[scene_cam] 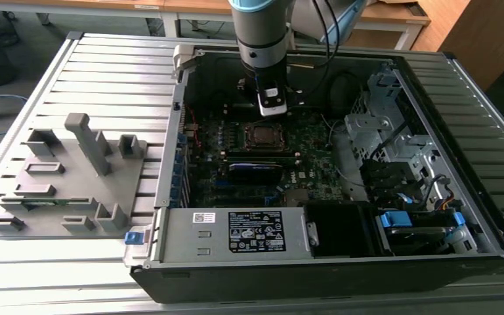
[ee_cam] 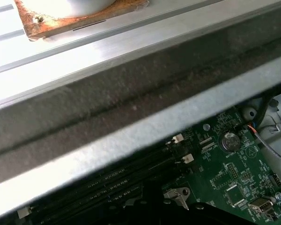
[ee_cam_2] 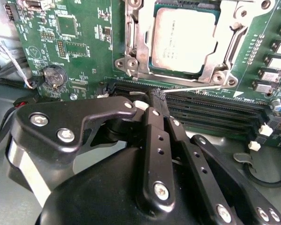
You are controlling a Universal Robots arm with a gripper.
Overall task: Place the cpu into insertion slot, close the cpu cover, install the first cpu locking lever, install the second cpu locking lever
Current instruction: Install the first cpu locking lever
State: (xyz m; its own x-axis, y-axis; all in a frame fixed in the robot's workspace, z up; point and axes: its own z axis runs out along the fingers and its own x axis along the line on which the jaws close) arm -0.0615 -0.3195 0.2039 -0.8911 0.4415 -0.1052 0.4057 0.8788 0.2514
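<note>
In the second wrist view the cpu (ee_cam_2: 182, 40), its grey metal top up, lies in the insertion slot (scene_cam: 264, 136) on the green board. The cpu cover (ee_cam_2: 136, 44), a silver frame, lies flat around it. A thin silver locking lever (ee_cam_2: 199, 87) runs along the socket's edge, above the memory slots. My gripper (ee_cam_2: 159, 97) has its black fingers drawn together, and their tips meet one end of that lever. In the exterior view the gripper (scene_cam: 270, 110) hangs inside the open computer case, just behind the socket.
Long black memory slots (ee_cam_2: 210, 111) lie beside the socket. A labelled grey power supply box (scene_cam: 243, 231) fills the case's front. A drive cage and cables (scene_cam: 392, 141) stand at the exterior view's right. A grey fixture tray (scene_cam: 68, 174) rests outside at the left. A coin battery (ee_cam: 230, 140) sits on the board.
</note>
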